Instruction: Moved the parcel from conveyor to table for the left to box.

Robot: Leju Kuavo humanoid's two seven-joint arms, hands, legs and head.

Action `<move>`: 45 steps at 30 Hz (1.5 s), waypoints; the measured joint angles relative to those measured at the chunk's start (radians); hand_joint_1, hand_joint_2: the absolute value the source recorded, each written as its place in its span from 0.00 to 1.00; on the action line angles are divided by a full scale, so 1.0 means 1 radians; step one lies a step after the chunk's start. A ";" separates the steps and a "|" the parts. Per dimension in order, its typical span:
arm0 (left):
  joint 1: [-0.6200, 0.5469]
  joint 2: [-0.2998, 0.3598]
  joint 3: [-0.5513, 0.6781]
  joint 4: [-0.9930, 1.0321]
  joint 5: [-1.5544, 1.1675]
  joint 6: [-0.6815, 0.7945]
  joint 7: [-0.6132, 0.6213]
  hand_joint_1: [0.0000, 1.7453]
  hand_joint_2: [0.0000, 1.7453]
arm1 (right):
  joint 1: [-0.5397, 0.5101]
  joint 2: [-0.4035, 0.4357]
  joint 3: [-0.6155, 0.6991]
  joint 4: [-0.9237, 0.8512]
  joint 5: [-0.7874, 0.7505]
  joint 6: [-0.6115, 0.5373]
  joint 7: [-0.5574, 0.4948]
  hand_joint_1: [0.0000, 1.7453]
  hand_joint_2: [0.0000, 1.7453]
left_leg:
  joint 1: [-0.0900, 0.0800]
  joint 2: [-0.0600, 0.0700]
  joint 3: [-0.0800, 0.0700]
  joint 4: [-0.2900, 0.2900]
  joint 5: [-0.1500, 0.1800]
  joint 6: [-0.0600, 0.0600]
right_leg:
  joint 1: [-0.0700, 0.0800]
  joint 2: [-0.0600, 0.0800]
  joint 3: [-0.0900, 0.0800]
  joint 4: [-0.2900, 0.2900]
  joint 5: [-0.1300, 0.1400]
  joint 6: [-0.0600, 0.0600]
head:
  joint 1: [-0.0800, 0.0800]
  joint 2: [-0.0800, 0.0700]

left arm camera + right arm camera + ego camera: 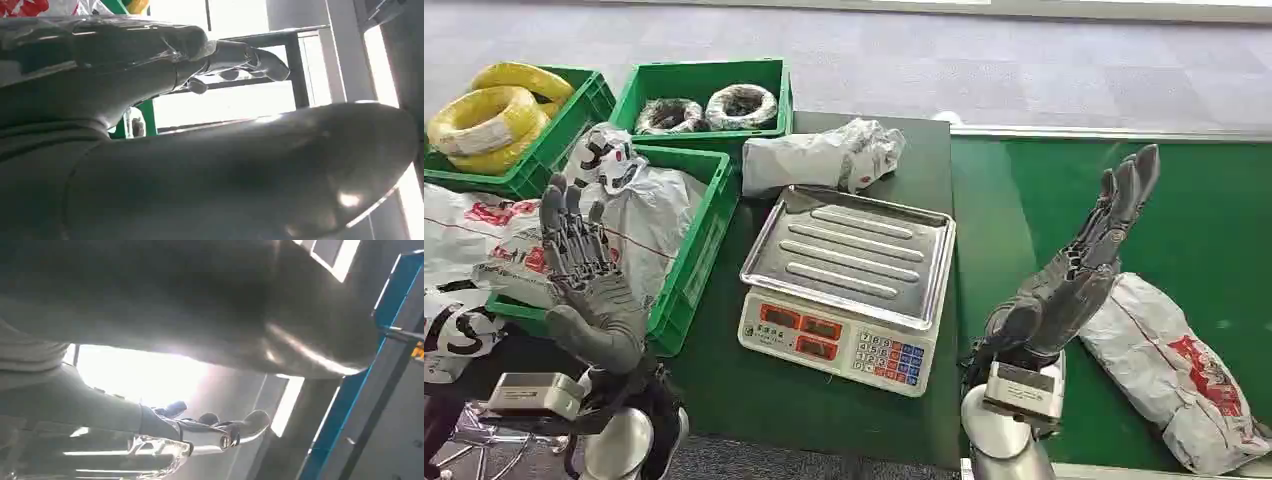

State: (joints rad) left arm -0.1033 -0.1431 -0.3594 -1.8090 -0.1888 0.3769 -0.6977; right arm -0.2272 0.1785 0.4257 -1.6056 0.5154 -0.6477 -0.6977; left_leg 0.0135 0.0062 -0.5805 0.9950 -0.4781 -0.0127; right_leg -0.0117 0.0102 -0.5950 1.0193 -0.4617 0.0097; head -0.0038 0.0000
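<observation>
The green conveyor (1204,200) fills the head view from 2 to 5 o'clock, and the dark table (824,390) takes the middle, touching the belt's near edge. At 9 o'clock a large green crate (694,265) holds grey printed bags, with more bags spilling over beside it toward 8 o'clock. Two smaller green crates sit behind it: the one at 10 o'clock (574,120) carries yellow wire coils (489,120), the one at 11 o'clock (709,80) carries two dark coils.

The weighing scale (849,285) sits at the centre of the table, its steel tray bare and its red displays and keypad facing 6 o'clock. Just behind it, toward 12 o'clock, lies a grey wrapped bag (819,158).

The parcel (1174,370), a grey bag with red print, lies on the conveyor at 4 o'clock, its long side running toward 5 o'clock.

The right robot hand (1074,280) is raised above the belt just beside the parcel on its 9 o'clock side, palm flat, fingers straight and held close together toward 1 o'clock, holding nothing. The left robot hand (584,275) stands upright at 8 o'clock in front of the large crate, fingers extended and apart, empty as well.
</observation>
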 measured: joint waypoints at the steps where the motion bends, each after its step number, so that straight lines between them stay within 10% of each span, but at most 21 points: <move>1: 0.000 0.000 0.000 0.000 0.000 0.000 0.000 0.00 0.00 | 0.000 0.000 0.000 0.000 0.007 0.000 0.000 0.00 0.00 | 0.000 0.000 0.000 0.000 0.000 0.000 | 0.000 0.000 0.000 0.000 0.000 0.000 | 0.000 0.000; 27: 0.028 0.021 0.009 -0.001 0.003 0.006 0.000 0.00 0.00 | -0.065 -0.043 -0.386 0.027 0.535 -0.001 0.139 0.00 0.00 | 0.000 0.000 0.000 0.000 0.000 0.000 | 0.000 0.000 0.000 0.000 0.000 0.000 | 0.000 0.000; 45: 0.107 0.109 -0.052 -0.044 0.035 0.175 0.000 0.00 0.00 | -0.432 -0.312 -0.997 0.737 0.602 -0.001 0.082 0.00 0.00 | -0.001 -0.005 -0.001 0.002 0.001 0.002 | -0.001 -0.005 0.001 0.000 0.001 0.002 | -0.001 0.000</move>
State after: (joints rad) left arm 0.0041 -0.0343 -0.4116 -1.8532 -0.1537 0.5516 -0.6977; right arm -0.6593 -0.1335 -0.5715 -0.8689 1.1174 -0.6485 -0.6157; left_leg 0.0124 0.0012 -0.5813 0.9970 -0.4775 -0.0109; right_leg -0.0132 0.0048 -0.5937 1.0191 -0.4605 0.0116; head -0.0046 0.0000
